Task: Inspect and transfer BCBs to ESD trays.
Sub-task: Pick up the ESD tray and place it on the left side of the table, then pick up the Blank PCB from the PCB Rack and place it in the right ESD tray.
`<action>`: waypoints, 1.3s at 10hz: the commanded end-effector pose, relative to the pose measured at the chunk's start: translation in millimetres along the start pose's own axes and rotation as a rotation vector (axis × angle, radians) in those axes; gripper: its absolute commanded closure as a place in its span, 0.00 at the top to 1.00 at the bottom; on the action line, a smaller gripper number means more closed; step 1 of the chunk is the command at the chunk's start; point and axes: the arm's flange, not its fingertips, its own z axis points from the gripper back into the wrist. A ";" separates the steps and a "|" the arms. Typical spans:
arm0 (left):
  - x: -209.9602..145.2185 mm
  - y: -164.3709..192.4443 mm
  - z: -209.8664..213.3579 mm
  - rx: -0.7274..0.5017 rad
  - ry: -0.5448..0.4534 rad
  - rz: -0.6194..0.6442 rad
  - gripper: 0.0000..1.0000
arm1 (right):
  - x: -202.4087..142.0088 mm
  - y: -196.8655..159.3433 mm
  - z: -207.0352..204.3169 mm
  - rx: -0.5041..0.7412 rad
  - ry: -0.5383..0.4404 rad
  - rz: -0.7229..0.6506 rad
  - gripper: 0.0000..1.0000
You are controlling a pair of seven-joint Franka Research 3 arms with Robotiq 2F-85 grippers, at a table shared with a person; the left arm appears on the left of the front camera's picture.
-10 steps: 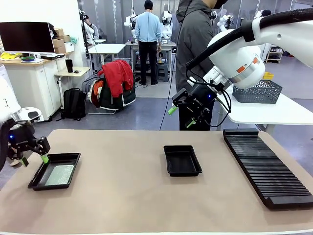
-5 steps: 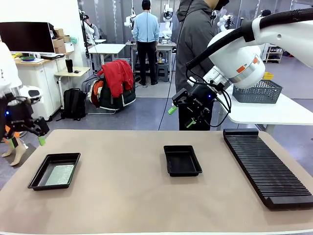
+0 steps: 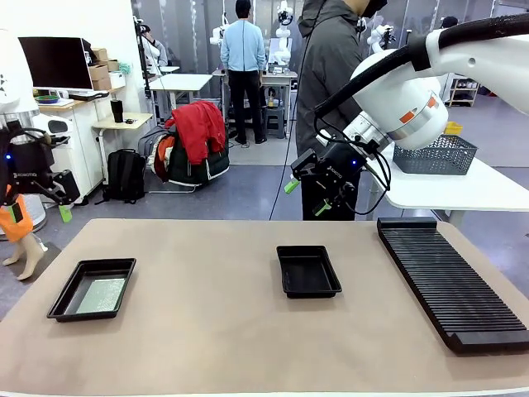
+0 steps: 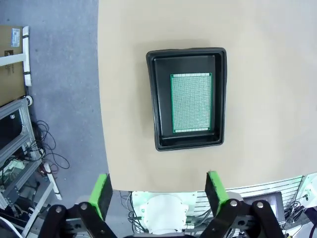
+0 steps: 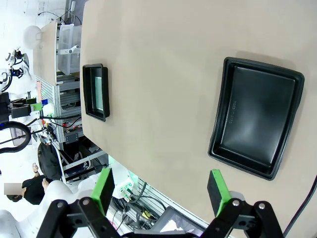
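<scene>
One green BCB (image 3: 101,295) lies flat in the left ESD tray (image 3: 91,265) near the table's left edge. High above and behind that tray hangs my left gripper (image 3: 40,213), open and holding nothing. Its wrist view looks straight down on the BCB (image 4: 191,102) inside the tray (image 4: 154,99), well beyond the open gripper (image 4: 158,191). The second ESD tray (image 3: 307,270) sits empty at the table's middle. My right gripper (image 3: 306,198) hovers open above the far edge behind it. From its open gripper (image 5: 161,191) I see the empty tray (image 5: 257,116) and the far tray (image 5: 89,91).
A long black ribbed rack (image 3: 450,281) lies along the table's right side. A grey wire-mesh basket (image 3: 436,154) stands on a white side table behind it. A person (image 3: 326,83) in a grey hoodie stands at the far side, behind my right arm.
My left gripper has risen from beside the left tray, up and back off the table's left edge. The BCB stays in the tray. My right arm has not moved.
</scene>
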 end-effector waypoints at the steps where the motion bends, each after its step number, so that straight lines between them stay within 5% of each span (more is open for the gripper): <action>1: -1.6 -4.3 2.1 0.026 0.023 0.013 1.00 | -0.2 0.9 -0.8 0.001 0.000 -0.002 1.00; 13: 0.0 0.0 0.0 0.000 0.000 0.000 1.00 | -0.2 0.9 -0.8 0.001 0.000 -0.002 1.00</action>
